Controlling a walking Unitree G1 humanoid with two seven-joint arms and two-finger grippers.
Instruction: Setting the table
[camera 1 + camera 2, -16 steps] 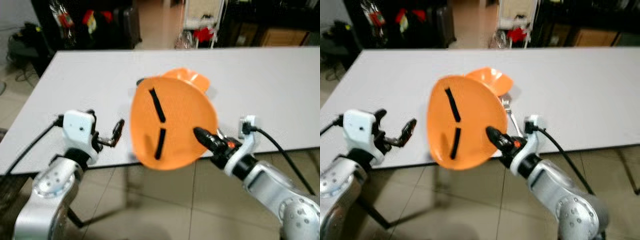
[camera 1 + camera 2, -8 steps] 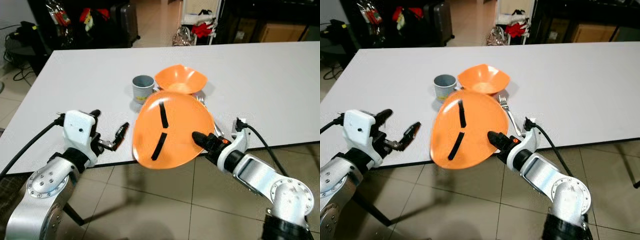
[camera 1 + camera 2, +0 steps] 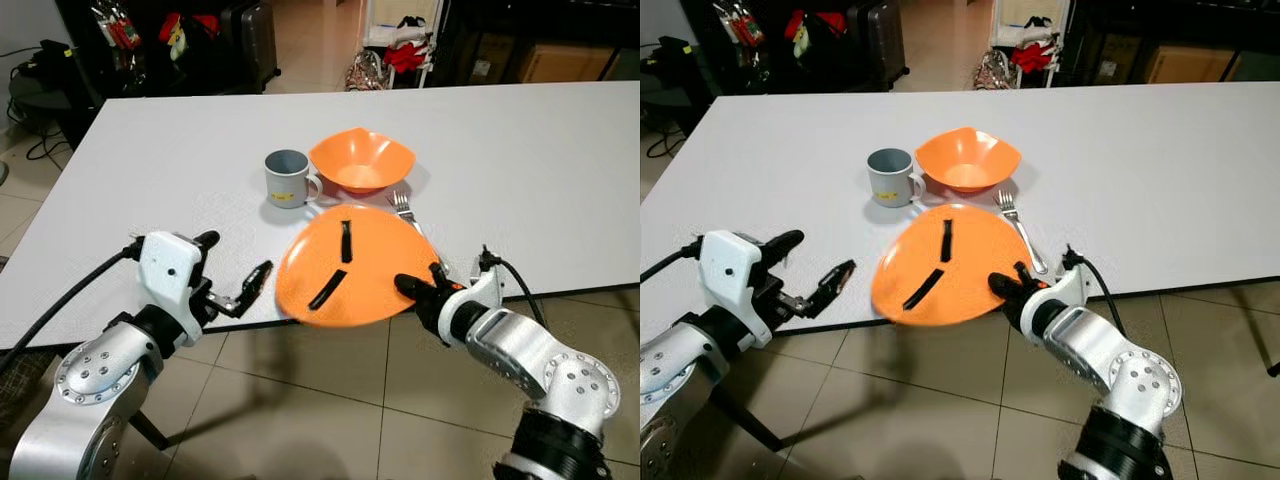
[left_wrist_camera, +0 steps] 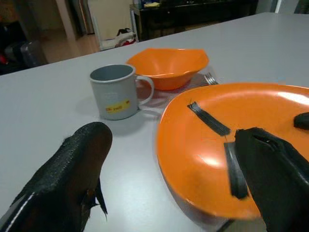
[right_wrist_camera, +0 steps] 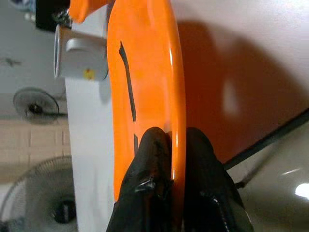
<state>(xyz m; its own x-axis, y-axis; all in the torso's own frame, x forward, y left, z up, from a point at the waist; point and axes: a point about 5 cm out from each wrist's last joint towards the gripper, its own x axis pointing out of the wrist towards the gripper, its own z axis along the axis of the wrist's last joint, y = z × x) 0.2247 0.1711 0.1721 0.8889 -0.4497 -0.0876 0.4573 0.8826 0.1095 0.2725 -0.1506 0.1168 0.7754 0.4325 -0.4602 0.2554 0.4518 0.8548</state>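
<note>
Plate [image 3: 350, 268] — glossy orange, round, black-striped — rim clamped in right gripper [image 3: 412, 292]; left gripper [image 3: 240, 290] apart.

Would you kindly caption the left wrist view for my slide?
Open left tool faces an orange plate, grey mug and orange bowl.

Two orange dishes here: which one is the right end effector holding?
The flat orange plate with two black strips, pinched at its rim by the right end effector. The orange bowl sits free beside the mug.

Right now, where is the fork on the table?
In the right eye view, the fork lies on the white table just right of the orange plate, in front of the orange bowl.
</note>
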